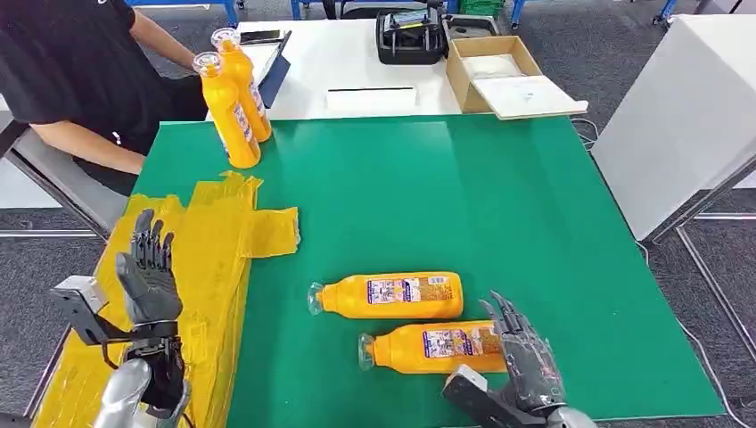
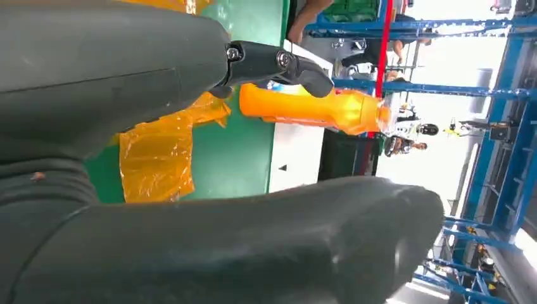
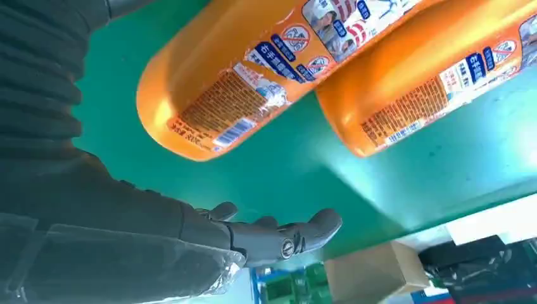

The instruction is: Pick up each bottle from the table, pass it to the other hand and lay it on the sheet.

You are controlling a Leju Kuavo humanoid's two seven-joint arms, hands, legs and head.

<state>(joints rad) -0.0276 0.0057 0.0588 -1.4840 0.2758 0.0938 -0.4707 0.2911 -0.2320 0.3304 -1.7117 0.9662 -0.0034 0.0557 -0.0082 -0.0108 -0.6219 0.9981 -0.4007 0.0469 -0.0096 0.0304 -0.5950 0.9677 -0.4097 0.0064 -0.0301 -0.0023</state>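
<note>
Two orange plastic bottles are lying near your 6 o'clock, the nearer bottle (image 1: 434,348) just behind your empty, spread right hand (image 1: 528,361), ready for grasping. The crinkled yellow plastic sheet (image 1: 209,241) is waiting at 9 o'clock under your empty, open left hand (image 1: 150,283).

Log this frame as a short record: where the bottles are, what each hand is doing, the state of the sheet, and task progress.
lying bottles: two orange bottles on the green mat, near bottle and far bottle, side by side, caps toward the sheet
standing bottles: two upright at the mat's far left corner
yellow sheet: crumpled along the mat's left edge, no bottle on it
left hand: raised over the sheet, fingers apart, holding nothing
right hand: open at the near bottle's base, not gripping
person: seated beyond the far left corner
progress: no bottle laid yet
</note>
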